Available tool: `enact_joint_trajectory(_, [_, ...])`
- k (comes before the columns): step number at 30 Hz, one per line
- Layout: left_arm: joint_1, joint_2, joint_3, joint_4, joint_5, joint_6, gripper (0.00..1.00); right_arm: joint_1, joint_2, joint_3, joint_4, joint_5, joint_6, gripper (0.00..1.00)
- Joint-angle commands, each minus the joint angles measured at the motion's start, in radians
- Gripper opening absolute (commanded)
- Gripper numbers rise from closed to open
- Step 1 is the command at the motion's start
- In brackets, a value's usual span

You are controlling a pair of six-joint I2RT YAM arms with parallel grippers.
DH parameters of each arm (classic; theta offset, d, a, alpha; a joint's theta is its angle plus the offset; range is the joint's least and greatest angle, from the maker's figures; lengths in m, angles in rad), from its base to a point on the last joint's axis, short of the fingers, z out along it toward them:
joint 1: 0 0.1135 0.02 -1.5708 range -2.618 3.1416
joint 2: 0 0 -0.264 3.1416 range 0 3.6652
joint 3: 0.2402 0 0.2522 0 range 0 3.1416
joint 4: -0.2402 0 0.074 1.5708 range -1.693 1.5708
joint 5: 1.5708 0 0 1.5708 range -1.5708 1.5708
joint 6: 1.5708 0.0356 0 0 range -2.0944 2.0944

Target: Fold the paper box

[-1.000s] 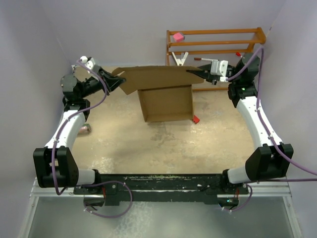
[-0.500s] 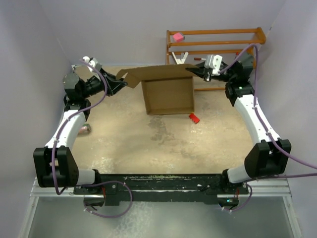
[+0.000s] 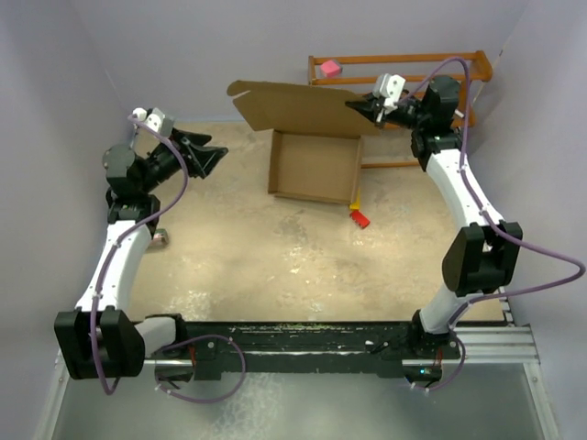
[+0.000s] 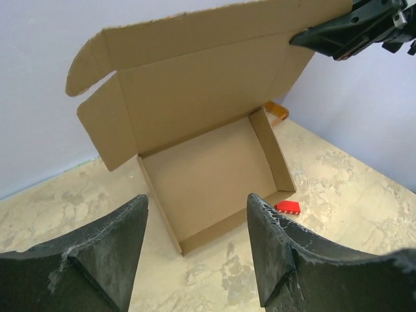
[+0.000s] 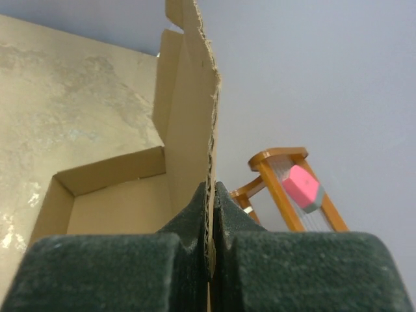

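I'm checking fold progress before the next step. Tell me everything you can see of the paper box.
The paper box is plain brown corrugated cardboard: a shallow empty rectangular tray hanging above the table, its lid raised at the far side with a rounded flap on its left. The right gripper pinches the lid's right edge; the open left gripper is clear of it.

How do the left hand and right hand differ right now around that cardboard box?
The left hand is open and empty; the right hand is shut on the raised lid of the paper box. The left hand sits clear of the box, to its left; the right hand grips the lid's right end. Both are dark and point toward the box.
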Motion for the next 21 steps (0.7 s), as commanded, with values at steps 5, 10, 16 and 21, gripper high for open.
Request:
enact_joint_trajectory(5, [0.007, -0.119, -0.04, -0.111, -0.047, -0.053, 0.67, 0.007, -0.071, -0.05, 0.642, -0.003, -0.006, 0.0])
enact_joint_trajectory(10, [0.007, -0.214, -0.106, -0.101, -0.032, -0.145, 0.68, 0.048, -0.109, -0.041, 0.721, 0.011, -0.006, 0.0])
enact_joint_trajectory(16, [0.007, -0.333, -0.164, -0.161, -0.039, -0.165, 0.69, 0.202, -0.148, 0.057, -0.012, 0.122, -0.006, 0.0])
enact_joint_trajectory(21, [0.007, -0.387, -0.144, -0.311, -0.087, -0.066, 0.7, 0.336, -0.193, 0.077, -0.269, 0.283, 0.875, 1.0])
